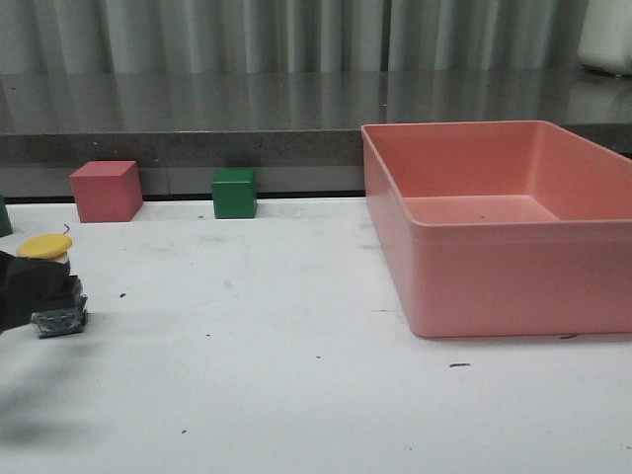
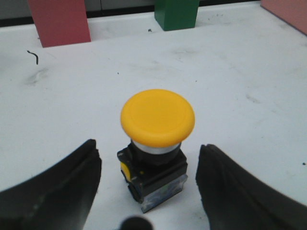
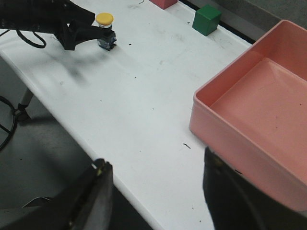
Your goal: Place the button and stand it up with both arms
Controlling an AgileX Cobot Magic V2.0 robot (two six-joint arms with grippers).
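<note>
On my left wrist camera I see the left pincer (image 2: 148, 191) with its two black fingers (image 2: 57, 191) standing apart, one on each side of the button (image 2: 156, 143), and white table shows between each finger and the black body — so the fingers do not touch it. The button stands upright on the table (image 2: 230, 72), with the yellow cap on top, the silver collar under it, then the black body and the bluish base at the bottom.

In the front view the button (image 1: 51, 286) is at the far left edge of the table (image 1: 276, 365), near to the robot's side, and the dark shape of the left pincer (image 1: 25, 291) covers part of its body there.

The right pincer (image 3: 156, 196) is also spread wide and holds nothing; it hangs high above the near edge of the table, well apart from the button (image 3: 105, 31).

Further out, the red cube (image 1: 106, 191) and the green cube (image 1: 234, 193) sit at the back edge of the table, beside each other but not touching. The big pink bin (image 1: 504, 262) takes the right part of the table — I see nothing lying inside it. Behind the table there is a grey ledge (image 1: 197, 118).
</note>
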